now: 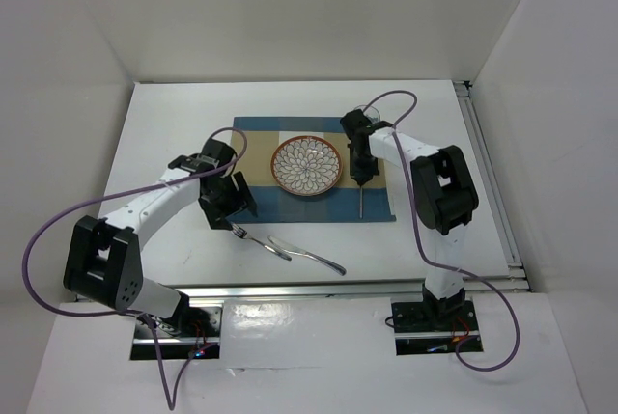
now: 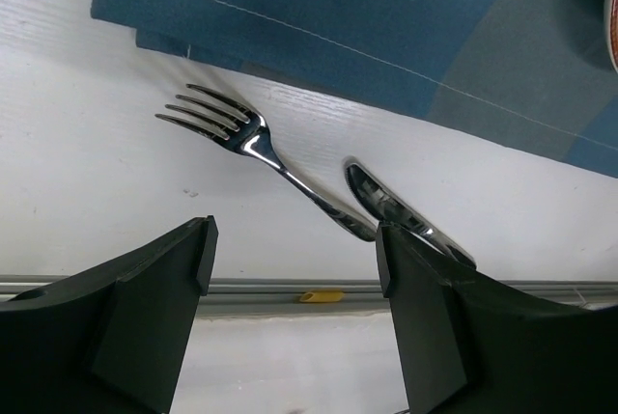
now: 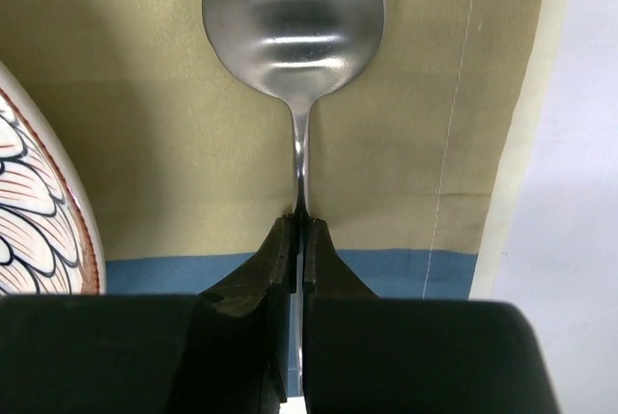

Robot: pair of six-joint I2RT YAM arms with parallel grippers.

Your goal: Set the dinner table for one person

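Jaws of right gripper (image 3: 300, 231) pinched fully closed on the thin handle of a spoon (image 3: 294, 18), bowl facing up and pointing to the far edge. Spoon sits over the tan right strip of the placemat (image 1: 253, 132), just right of the patterned plate (image 1: 306, 165); can't tell if it touches the cloth. Plate is on the mat's middle. Left gripper (image 2: 294, 240) jaws spread wide, nothing between them, hanging above the fork (image 2: 241, 134) and knife (image 2: 406, 216). Both lie flat on bare dinner table (image 1: 169, 115) near its near edge, just off the mat's near-left corner. Fork tines point left, handle end just beside the knife blade; contact unclear. Mat lies mid-table, toward the far edge.
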